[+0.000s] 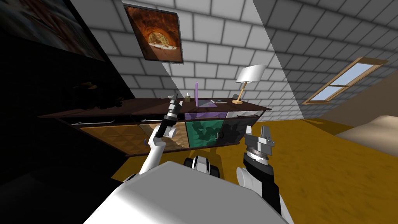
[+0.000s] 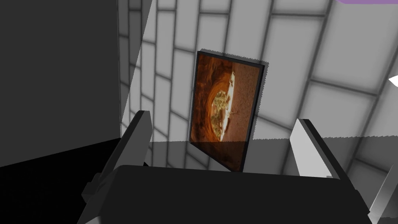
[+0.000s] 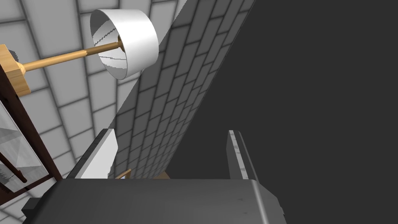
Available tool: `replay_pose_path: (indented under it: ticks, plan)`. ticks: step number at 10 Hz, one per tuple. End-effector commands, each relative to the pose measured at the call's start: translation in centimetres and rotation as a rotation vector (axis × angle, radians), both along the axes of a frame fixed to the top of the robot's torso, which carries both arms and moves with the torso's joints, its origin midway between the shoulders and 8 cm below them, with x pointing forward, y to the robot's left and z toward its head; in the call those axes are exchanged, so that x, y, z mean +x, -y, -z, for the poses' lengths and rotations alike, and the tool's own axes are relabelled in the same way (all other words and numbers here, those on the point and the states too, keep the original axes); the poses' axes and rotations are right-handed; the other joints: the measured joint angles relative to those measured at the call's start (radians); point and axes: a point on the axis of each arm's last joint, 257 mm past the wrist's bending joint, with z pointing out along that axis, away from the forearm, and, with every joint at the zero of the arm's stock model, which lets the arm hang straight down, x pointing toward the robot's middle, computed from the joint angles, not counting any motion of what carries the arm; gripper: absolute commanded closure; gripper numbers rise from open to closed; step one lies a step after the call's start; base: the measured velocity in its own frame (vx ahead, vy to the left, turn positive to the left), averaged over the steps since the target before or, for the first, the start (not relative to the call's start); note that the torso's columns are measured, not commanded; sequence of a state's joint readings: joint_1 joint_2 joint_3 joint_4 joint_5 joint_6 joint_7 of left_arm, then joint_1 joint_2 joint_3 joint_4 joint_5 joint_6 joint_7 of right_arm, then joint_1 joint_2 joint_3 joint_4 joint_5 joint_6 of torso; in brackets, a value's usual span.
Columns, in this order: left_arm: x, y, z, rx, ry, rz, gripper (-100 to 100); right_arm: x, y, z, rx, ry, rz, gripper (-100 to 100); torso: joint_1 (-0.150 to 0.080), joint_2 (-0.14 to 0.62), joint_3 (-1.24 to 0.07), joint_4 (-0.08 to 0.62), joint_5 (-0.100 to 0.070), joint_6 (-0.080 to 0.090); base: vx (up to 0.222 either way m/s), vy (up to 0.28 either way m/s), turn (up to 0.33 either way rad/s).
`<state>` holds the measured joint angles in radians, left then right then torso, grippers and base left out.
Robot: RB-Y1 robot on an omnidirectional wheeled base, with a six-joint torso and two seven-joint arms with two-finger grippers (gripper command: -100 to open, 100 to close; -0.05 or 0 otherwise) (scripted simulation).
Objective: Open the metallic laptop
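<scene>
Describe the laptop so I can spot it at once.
Find the long dark sideboard against the brick wall. On its top, left of the lamp with the white shade, sits the laptop. It alone has a flat grey base with a thin purple panel standing up from it.

text: none legible | labels: none | brands: none | numbers: none | signs: none

The laptop (image 1: 204,103) is seen on the dark table (image 1: 147,104), its purple lid raised upright above the grey base.
</scene>
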<state>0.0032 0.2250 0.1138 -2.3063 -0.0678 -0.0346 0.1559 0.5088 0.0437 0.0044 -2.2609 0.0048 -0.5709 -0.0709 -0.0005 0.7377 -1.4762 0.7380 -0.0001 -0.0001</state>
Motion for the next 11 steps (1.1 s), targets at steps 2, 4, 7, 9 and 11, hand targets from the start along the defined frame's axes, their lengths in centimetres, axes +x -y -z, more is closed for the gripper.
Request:
replay_pose_path:
  ticks: [2,4,7,9,11]
  plan:
    - [0.8,-0.2,-2.8,-0.007,0.006,-0.022,-100,0.0,0.0,0.0,0.000,0.000,0.000,0,0.000,0.000,0.000,0.000,0.000,0.000,0.034,-0.085,0.051]
    - [0.8,-0.4,-4.8,-0.011,0.028,-0.035,-100,0.0,0.0,0.0,0.000,0.000,0.000,0,-0.001,0.001,0.001,0.000,0.000,0.000,0.023,-0.095,0.051]
    - [1.3,-0.9,-6.4,-0.027,0.022,-0.055,-100,0.0,0.0,0.0,0.000,0.000,0.000,0,0.002,0.000,0.000,0.000,0.001,0.000,0.022,-0.045,0.032]
    - [1.4,-1.5,-7.8,-0.041,0.028,-0.072,-100,0.0,0.0,0.0,0.000,0.000,0.000,0,0.001,0.000,0.000,0.000,0.000,0.000,0.013,-0.050,0.027]
    - [1.7,-1.6,-7.9,-0.049,0.013,-0.076,-100,0.0,0.0,0.0,0.000,0.000,0.000,0,0.000,0.000,0.000,0.000,0.000,0.000,0.017,-0.048,0.020]
